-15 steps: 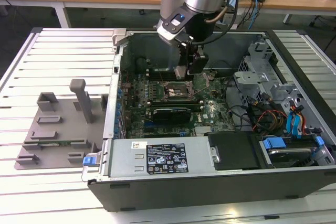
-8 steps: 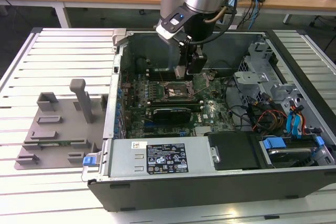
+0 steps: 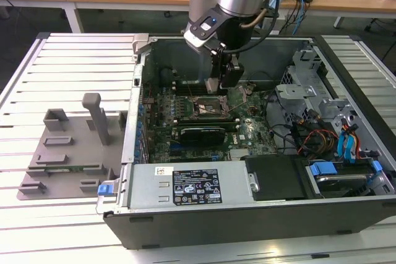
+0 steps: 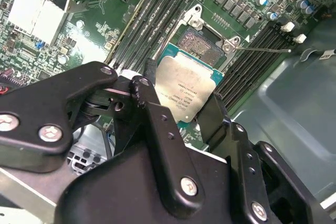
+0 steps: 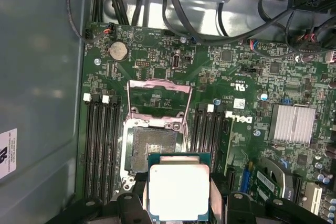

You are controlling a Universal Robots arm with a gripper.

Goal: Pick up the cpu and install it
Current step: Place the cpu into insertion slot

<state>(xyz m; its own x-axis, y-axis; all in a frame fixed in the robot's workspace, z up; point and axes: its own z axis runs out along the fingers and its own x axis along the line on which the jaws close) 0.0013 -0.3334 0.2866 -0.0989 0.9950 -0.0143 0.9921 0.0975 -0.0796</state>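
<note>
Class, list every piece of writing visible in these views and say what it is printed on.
Power supply label: several lines and symbols, too small to read.
cpu metal top: etched lines, too fine to read.
White sticker on the case wall: blurred, unreadable.
Motherboard: fine white component markings, too small to read.

Even, bright room light falls on the white slatted bench (image 3: 68,66) — shadows are soft inside the open black computer case (image 3: 260,214). In the first wrist view the shiny silver-grey square cpu (image 5: 178,192) glares nearly white — the grey metal case wall (image 5: 37,77) is dimmer.
</note>
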